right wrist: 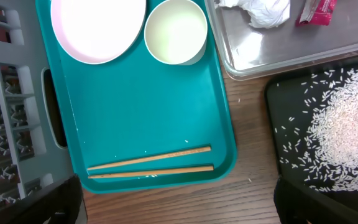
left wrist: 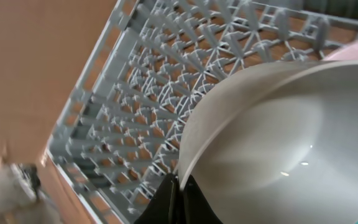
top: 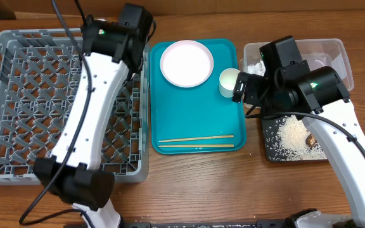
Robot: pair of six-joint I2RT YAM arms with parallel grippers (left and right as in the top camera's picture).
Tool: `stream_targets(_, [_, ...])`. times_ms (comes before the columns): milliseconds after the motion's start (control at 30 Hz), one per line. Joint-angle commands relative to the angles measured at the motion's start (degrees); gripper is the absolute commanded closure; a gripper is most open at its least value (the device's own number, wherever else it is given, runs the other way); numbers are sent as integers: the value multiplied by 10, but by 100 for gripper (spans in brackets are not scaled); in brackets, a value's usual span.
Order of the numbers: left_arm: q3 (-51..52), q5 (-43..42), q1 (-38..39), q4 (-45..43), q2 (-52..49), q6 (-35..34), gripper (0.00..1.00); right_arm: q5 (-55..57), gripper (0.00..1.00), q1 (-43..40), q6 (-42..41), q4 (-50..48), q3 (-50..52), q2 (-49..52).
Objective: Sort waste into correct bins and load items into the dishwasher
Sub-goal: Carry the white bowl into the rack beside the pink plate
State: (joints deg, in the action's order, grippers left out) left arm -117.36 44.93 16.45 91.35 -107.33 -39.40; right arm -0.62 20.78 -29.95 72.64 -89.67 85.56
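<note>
In the left wrist view my left gripper is shut on the rim of a pale round bowl, held over the grey dishwasher rack. The left arm hides the bowl overhead, above the rack. My right gripper stands open over bare table beside the teal tray. On that tray lie a pale pink plate, a white cup and two chopsticks. The clear tub holds a tissue and a red wrapper. Rice covers the black tray.
The teal tray lies between the rack and the two bins. A small brown lump sits beside the rice on the black tray. The right arm hangs over the clear tub. A few stray rice grains lie on the wood.
</note>
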Motion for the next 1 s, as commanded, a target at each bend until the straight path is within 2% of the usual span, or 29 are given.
stream_targets(0, [0, 32, 1, 17, -7, -147, 96, 6, 0, 2, -1, -4, -4, -2])
stream_targets(300, [0, 43, 1, 49, -7, -158, 96, 6, 0, 2, -1, -4, -4, -2])
stream_targets(467, [17, 118, 1, 55, -12, -167, 96, 6, 0, 2, -1, -4, -4, -2])
stream_targets(633, [47, 128, 1, 54, -23, -209, 96, 6, 0, 2, -1, -4, -4, -2])
stream_targets(967, [56, 142, 11, 55, -134, -219, 96, 6, 0, 2, -1, -4, -4, -2])
